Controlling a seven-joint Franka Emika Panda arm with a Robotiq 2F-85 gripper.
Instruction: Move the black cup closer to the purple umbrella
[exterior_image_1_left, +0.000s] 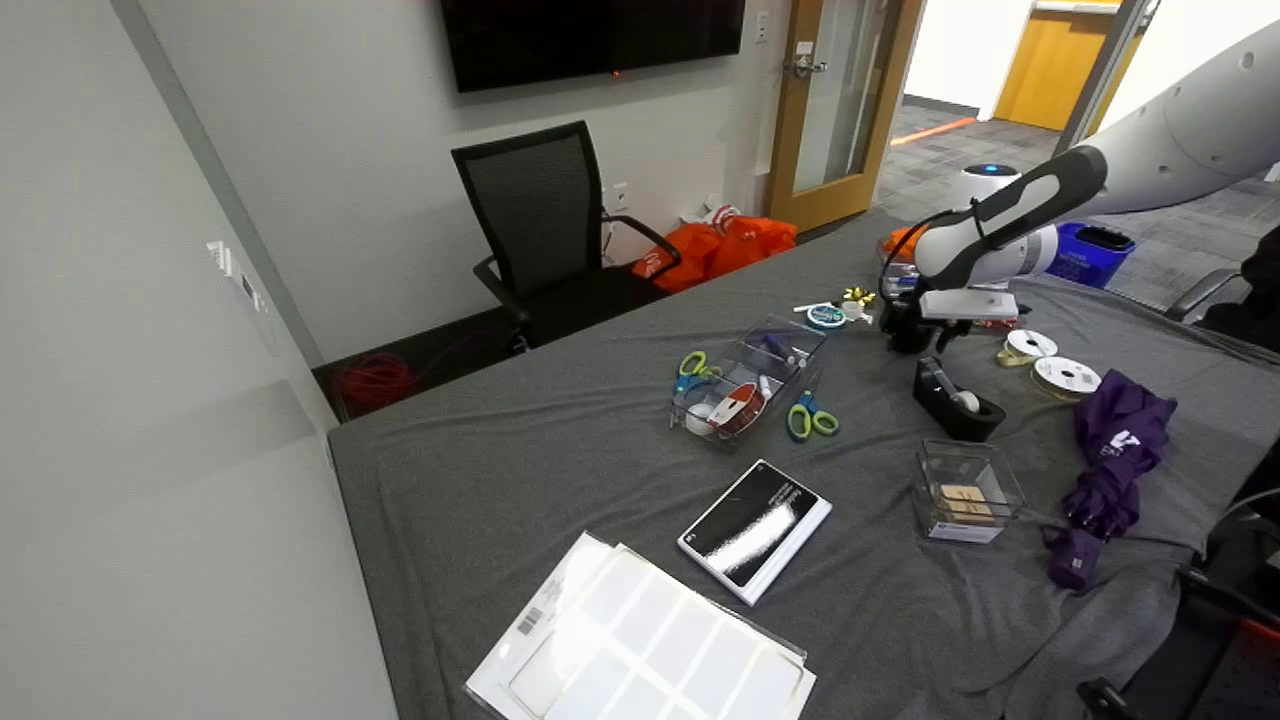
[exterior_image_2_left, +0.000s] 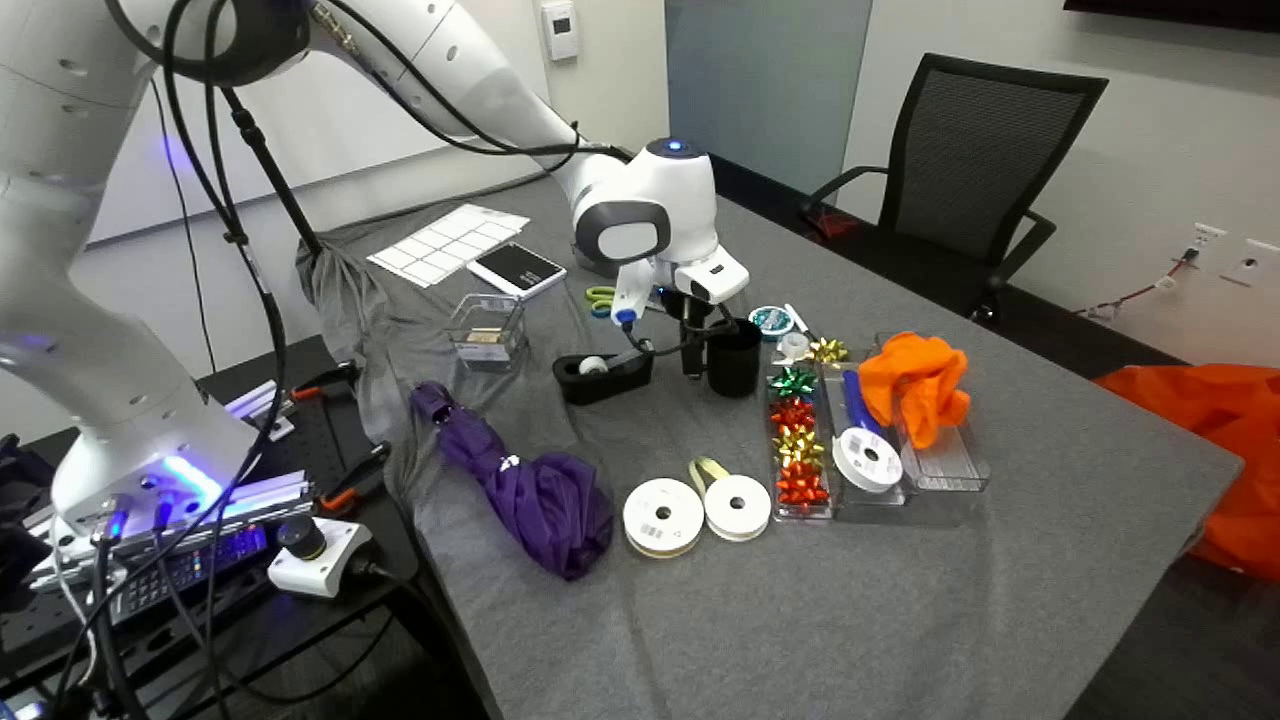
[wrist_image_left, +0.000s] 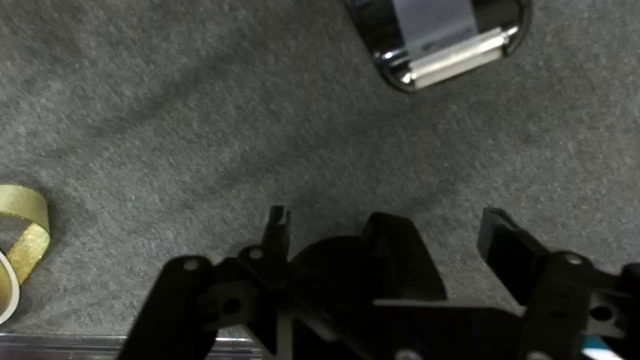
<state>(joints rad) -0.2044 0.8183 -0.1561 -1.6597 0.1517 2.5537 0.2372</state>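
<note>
The black cup (exterior_image_2_left: 733, 357) stands upright on the grey cloth in an exterior view. It is partly hidden by my gripper in an exterior view (exterior_image_1_left: 911, 338). In the wrist view the dark cup (wrist_image_left: 325, 260) and what looks like its handle lie between my fingers. My gripper (wrist_image_left: 386, 219) is open, with a gap visible between the handle and the right finger. The gripper (exterior_image_2_left: 694, 345) is down beside the cup, low over the table. The folded purple umbrella (exterior_image_2_left: 545, 505) lies on the cloth, apart from the cup; it also shows in an exterior view (exterior_image_1_left: 1122, 435).
A black tape dispenser (exterior_image_2_left: 603, 376) lies between cup and umbrella. White ribbon spools (exterior_image_2_left: 664, 516) lie near the umbrella's wide end. A tray of bows (exterior_image_2_left: 798, 445) is close beside the cup. A clear box (exterior_image_1_left: 968, 490) and scissors (exterior_image_1_left: 811, 416) are also on the table.
</note>
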